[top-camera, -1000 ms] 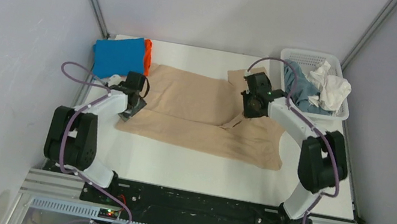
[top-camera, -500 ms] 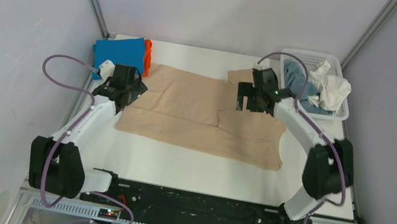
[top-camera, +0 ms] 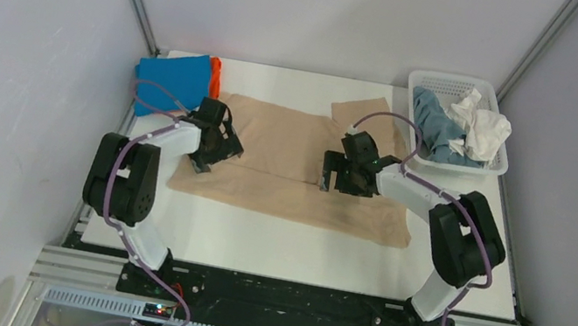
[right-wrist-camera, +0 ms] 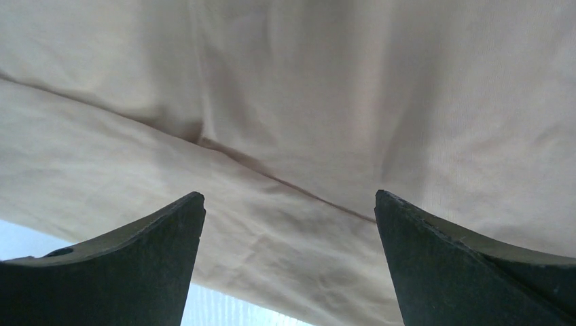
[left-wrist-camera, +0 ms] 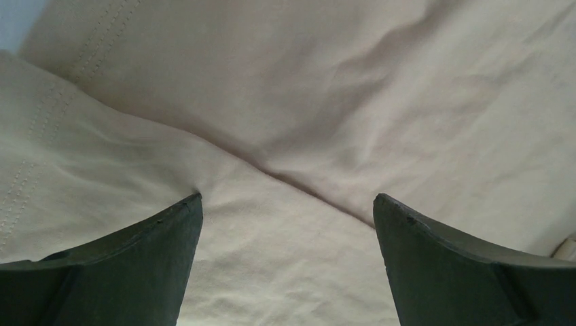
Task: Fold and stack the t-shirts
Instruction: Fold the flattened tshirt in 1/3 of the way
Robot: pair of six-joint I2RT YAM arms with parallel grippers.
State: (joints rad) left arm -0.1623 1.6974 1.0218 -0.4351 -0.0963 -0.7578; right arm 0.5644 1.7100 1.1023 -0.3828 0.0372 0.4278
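Left gripper (top-camera: pixel 220 159) is hovering over the left end of the beige t-shirt (top-camera: pixel 296 151), jaws spread wide, nothing between them. In the left wrist view I'm seeing both fingers (left-wrist-camera: pixel 129 272) apart with only beige cloth under them. One layer's edge is crossing diagonally over another there. Double stitching (left-wrist-camera: pixel 41 122) is running along the hem at upper left. I can't tell whether the tips are touching the cloth.

Right gripper (top-camera: pixel 336 180) is sitting over the right-centre of the same shirt, jaws also wide apart and empty. In the right wrist view I'm seeing a fold edge running between the fingers (right-wrist-camera: pixel 462 272), and a strip of bare table at the lower left corner past the shirt's edge.

The beige shirt is lying flat across the middle of the table (top-camera: pixel 272 244), long side running left to right, with a fold line along its length. One sleeve is sticking out at the far right, toward the basket (top-camera: pixel 457 83).

The blue t-shirt (top-camera: pixel 173 82) is lying folded at the far left corner. The orange t-shirt (top-camera: pixel 215 71) is peeking out along its right side, and I'm reading it as underneath the blue.

The basket is sitting at the far right corner, holding the white t-shirt (top-camera: pixel 479 128), crumpled, on the right, and the grey-blue t-shirt (top-camera: pixel 438 128), bunched, beside it on the left.
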